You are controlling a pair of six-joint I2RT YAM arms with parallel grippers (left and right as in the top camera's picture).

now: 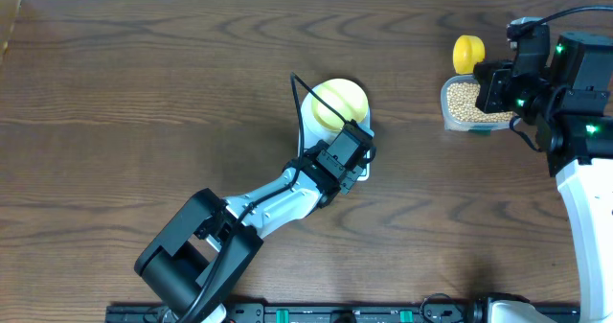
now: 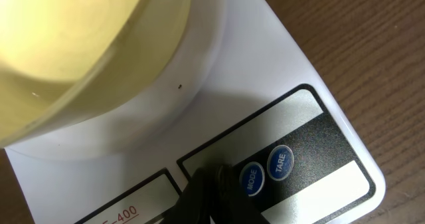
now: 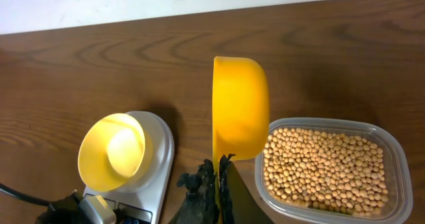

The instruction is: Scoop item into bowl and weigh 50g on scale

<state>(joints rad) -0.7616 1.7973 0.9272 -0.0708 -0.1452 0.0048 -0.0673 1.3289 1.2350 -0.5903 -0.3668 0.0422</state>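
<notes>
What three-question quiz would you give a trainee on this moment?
1. True or false: the bowl sits on the scale.
2. The right gripper is shut on: A) the bowl, B) the yellow scoop, C) nothing.
3. Which of the scale's buttons is nearest the shut left gripper?

Key:
1. True.
2. B.
3. The MODE button.
</notes>
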